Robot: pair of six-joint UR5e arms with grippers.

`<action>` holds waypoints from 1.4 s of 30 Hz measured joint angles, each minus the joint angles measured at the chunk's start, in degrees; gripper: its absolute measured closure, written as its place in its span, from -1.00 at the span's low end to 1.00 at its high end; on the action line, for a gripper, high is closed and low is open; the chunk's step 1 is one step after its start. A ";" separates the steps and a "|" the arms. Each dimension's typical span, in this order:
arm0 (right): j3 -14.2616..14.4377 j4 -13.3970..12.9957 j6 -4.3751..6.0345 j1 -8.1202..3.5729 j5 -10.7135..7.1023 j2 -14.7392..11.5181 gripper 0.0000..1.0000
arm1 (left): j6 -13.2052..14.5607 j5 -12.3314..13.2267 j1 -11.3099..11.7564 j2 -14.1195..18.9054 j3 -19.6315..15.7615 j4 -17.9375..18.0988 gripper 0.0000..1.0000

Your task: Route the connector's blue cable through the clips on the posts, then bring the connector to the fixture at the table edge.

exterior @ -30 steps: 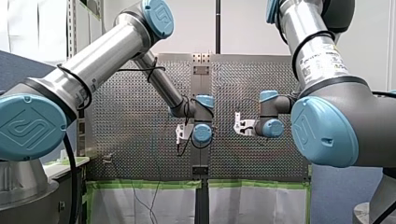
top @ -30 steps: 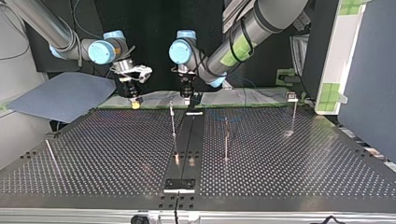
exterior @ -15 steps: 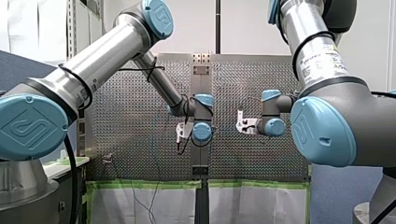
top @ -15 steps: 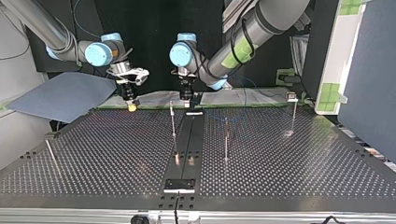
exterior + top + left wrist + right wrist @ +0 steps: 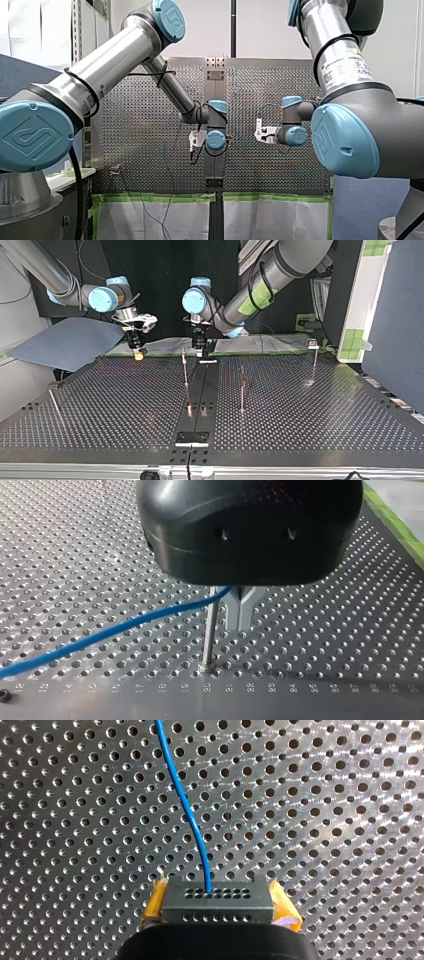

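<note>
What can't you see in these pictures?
- Left wrist view: the left gripper's body hides where the cable goes.
- Top view: clips on the posts are too small.
- Right wrist view: the right gripper covers the connector's rear.

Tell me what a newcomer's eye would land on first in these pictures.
The bright blue cable, leaving the dark connector clamped between my right gripper's yellow pads over the perforated table. In the left wrist view the same cable runs past a thin post.
</note>
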 joint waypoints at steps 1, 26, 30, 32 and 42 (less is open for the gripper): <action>0.00 0.00 0.00 0.00 0.00 0.01 1.00 | 0.00 0.10 0.04 -0.17 0.19 -0.17 1.00; -0.79 -0.26 0.06 -0.30 0.08 0.27 1.00 | 0.02 -0.32 2.01 -2.98 7.92 -5.08 1.00; -1.09 -0.19 0.12 -0.48 0.10 0.29 1.00 | 0.14 -0.21 2.38 -2.98 8.30 -5.41 1.00; -1.20 -0.21 0.16 -0.59 0.13 0.30 1.00 | 0.27 -0.20 2.53 -2.98 8.46 -5.58 1.00; -2.18 -0.21 0.28 -0.89 0.07 0.85 1.00 | 0.67 0.71 3.44 -3.05 9.39 -6.12 1.00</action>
